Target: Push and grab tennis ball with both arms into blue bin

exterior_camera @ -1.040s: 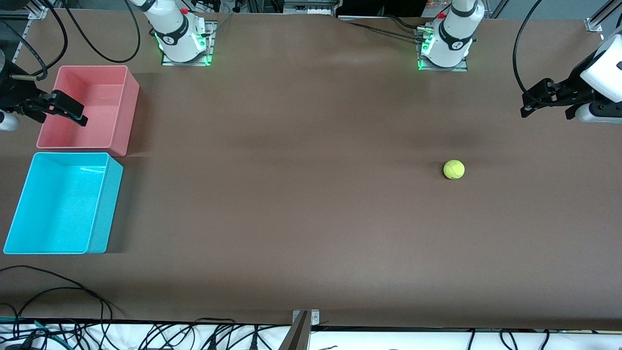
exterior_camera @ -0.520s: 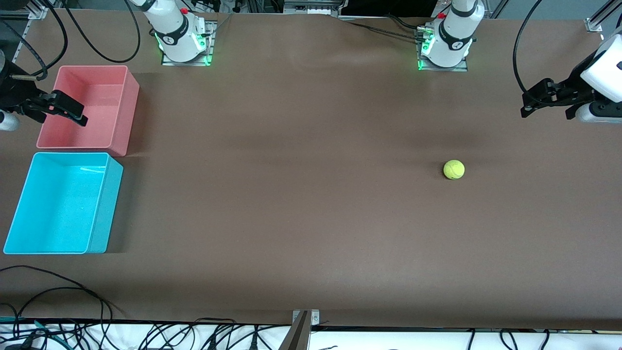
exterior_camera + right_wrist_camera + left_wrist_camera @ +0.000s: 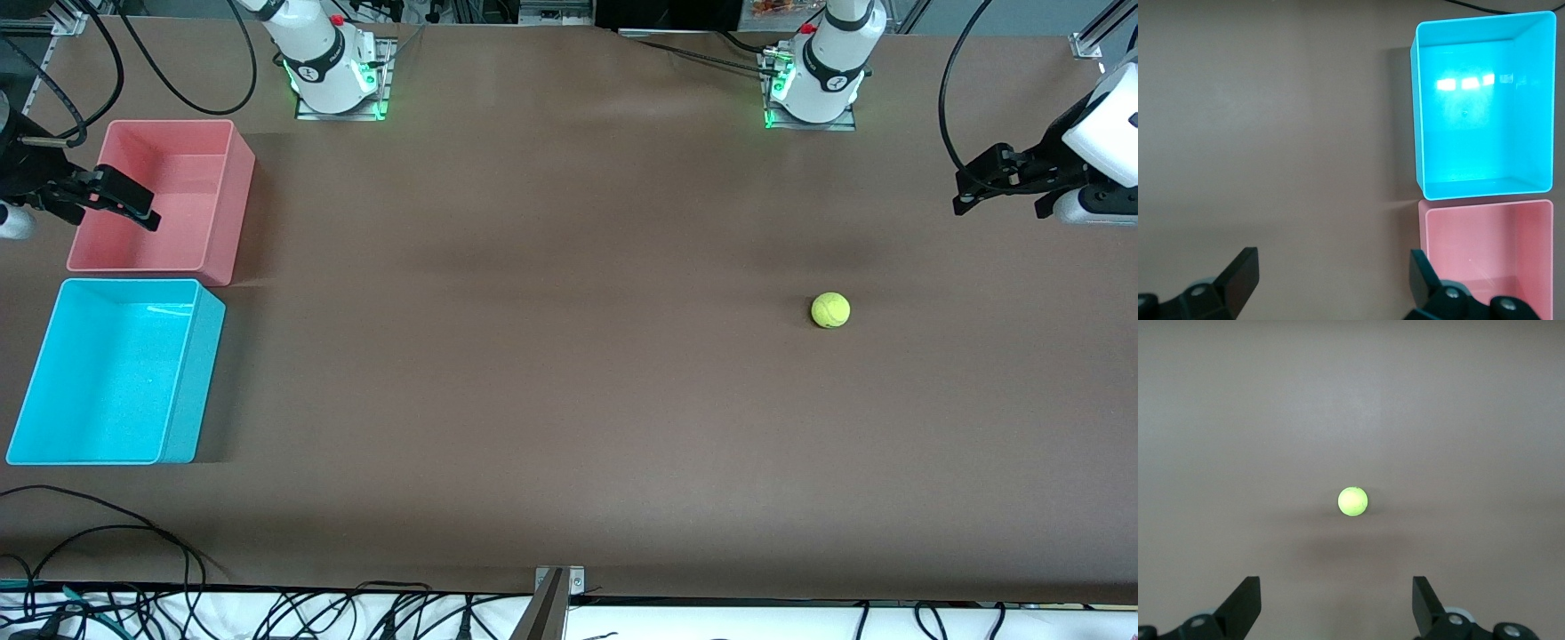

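Note:
The tennis ball (image 3: pixel 830 310) lies on the brown table toward the left arm's end; it also shows in the left wrist view (image 3: pixel 1353 501). The blue bin (image 3: pixel 53 373) stands empty at the right arm's end, nearer the front camera than the pink bin; it also shows in the right wrist view (image 3: pixel 1531 100). My left gripper (image 3: pixel 969 197) is open and empty, up in the air at the table's left-arm end, apart from the ball. My right gripper (image 3: pixel 140 212) is open and empty, up over the pink bin.
A pink-red bin (image 3: pixel 213 213) stands empty beside the blue bin, farther from the front camera; it shows in the right wrist view too (image 3: pixel 1545 247). Both arm bases (image 3: pixel 333 76) stand along the table's top edge. Cables (image 3: pixel 107 542) lie at the near edge.

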